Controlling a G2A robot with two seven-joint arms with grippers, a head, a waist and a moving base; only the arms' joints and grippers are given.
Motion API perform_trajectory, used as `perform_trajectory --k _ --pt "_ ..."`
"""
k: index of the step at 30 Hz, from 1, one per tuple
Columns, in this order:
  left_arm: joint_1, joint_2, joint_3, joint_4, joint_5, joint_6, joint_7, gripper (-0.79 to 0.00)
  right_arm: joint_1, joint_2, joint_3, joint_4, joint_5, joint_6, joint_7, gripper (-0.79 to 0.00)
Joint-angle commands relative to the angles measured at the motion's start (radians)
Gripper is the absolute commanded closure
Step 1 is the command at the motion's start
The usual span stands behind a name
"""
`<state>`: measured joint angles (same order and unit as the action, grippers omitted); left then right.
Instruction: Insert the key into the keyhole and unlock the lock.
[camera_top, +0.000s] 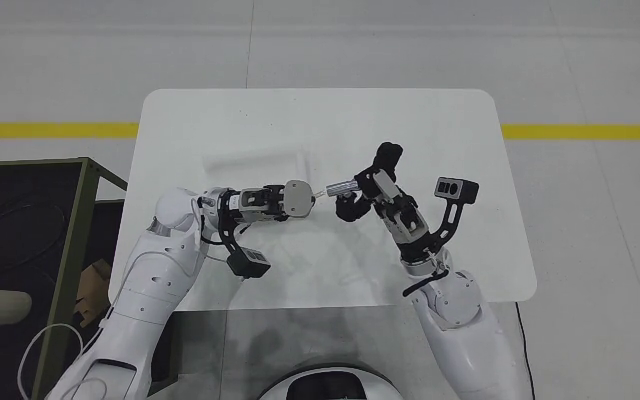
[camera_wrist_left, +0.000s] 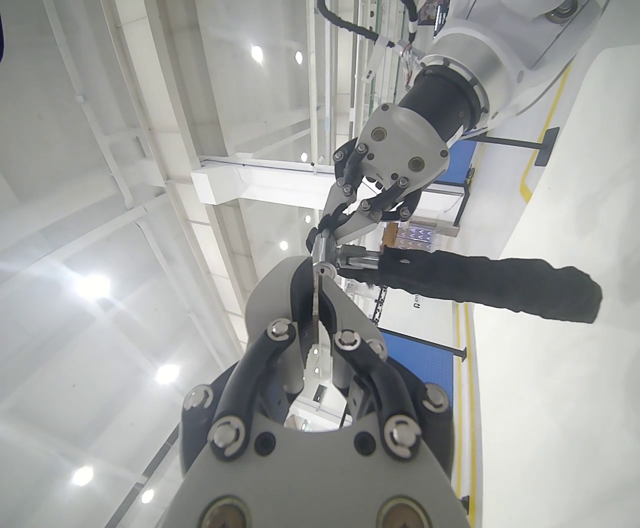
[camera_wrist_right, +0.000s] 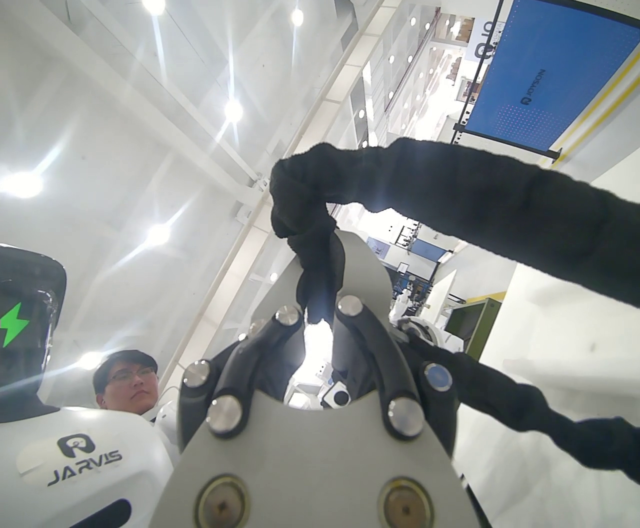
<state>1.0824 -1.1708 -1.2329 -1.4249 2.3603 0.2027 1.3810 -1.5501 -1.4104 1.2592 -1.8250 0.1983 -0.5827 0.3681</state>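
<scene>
Left gripper (camera_wrist_left: 317, 292) closed on key (camera_wrist_left: 316, 320), blade edge-on, pointing up-frame. Right gripper (camera_wrist_left: 329, 239), frame centre, clamped lock (camera_wrist_left: 352, 260) by cloth sleeve, metal end at key tip, black cable (camera_wrist_left: 490, 285) trailing right. Axes lay roughly in line.

Shiny metal key (camera_wrist_left: 316, 300); rough black cloth lock sleeve (camera_wrist_left: 490, 285); matt table (camera_top: 420, 130).

Tally at the table (camera_top: 420, 110)
One key (camera_wrist_left: 316, 310), one lock (camera_wrist_left: 480, 287), one table, and two grippers: left gripper (camera_wrist_left: 316, 282), right gripper (camera_wrist_left: 327, 235).
</scene>
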Motion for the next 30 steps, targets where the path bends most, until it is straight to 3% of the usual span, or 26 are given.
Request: perform_trajectory --k 1,30 --pt "-0.001 0.000 0.002 0.001 0.000 0.000 0.000 0.000 0.001 0.000 0.000 0.001 0.001 -0.001 0.000 0.000" --pt "-0.006 0.001 0.036 0.000 -0.006 0.008 -0.006 0.000 0.009 0.009 -0.011 -0.002 -0.030 0.010 0.024 0.000"
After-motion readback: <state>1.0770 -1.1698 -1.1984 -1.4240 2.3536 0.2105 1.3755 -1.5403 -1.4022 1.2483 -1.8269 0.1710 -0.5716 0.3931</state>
